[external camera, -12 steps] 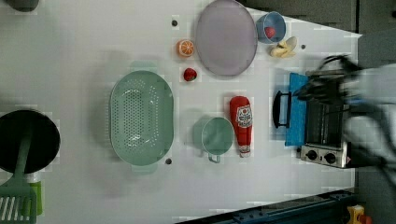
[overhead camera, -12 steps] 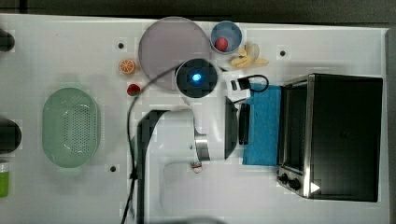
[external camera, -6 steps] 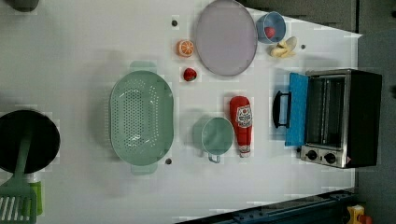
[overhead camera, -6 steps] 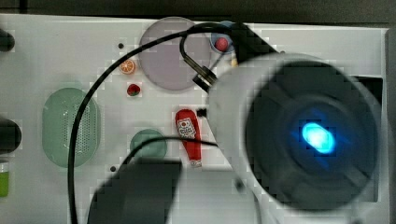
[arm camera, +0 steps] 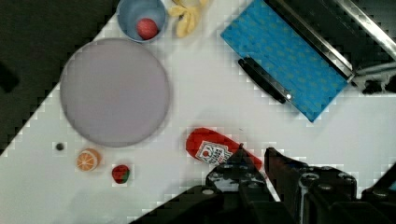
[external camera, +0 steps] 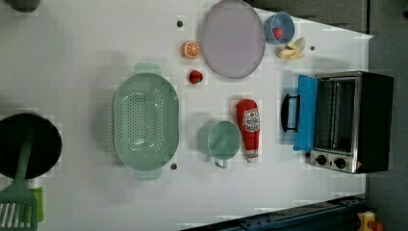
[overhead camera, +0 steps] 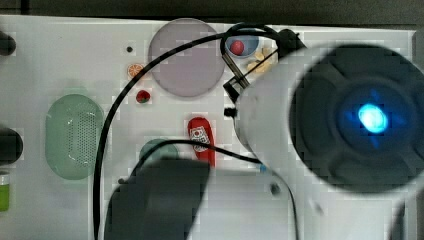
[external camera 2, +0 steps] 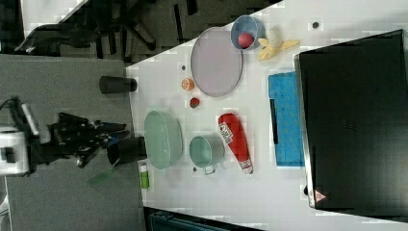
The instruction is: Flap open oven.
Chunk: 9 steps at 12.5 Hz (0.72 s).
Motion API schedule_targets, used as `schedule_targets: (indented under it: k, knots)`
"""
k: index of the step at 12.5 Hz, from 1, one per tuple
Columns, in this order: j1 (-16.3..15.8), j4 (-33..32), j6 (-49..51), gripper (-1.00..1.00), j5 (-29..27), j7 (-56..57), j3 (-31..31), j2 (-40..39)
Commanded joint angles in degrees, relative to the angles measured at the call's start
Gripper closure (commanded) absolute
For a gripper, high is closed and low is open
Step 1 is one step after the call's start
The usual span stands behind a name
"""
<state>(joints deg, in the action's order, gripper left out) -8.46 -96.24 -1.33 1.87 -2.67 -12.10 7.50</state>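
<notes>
A white table (external camera: 96, 38) holds kitchen items seen from above. At the left view's right edge sits a boxy toaster oven (external camera: 353, 120) with a black top, silver front frame and two black knobs. Its blue-tinted glass door (external camera: 306, 113) is flapped fully down, lying flat on the table toward the left view's left, with its black bar handle (external camera: 287, 112) at the outer edge. The oven's inside racks are exposed.

Just beside the door lies a red ketchup bottle (external camera: 248, 126), and next to that a small mint-green cup (external camera: 223, 140). A large mint-green perforated colander (external camera: 145, 121) lies further toward the left view's left. Toward the left view's top are a grey round plate (external camera: 233, 38), a blue bowl (external camera: 280, 28) holding a red ball, a peeled banana (external camera: 291, 49), an orange slice (external camera: 190, 49) and a strawberry (external camera: 195, 77).

In the top view the white robot arm (overhead camera: 325, 115) looms close to the camera, with a blue light glowing on it.

In the wrist view the black gripper (arm camera: 259, 163) hangs well above the table, over the ketchup bottle and apart from the oven door. Its fingers stand a narrow gap apart and hold nothing.
</notes>
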Motion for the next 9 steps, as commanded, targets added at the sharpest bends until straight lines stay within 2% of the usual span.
schedule_targets:
  k: [1, 9]
  knots:
    - [-1.0, -1.0, -0.2, 0.65, -0.4, -6.8, 1.1, -2.5]
    - [-1.0, -1.1, -0.3, 0.65, -0.4, -6.8, 1.2, -3.2]
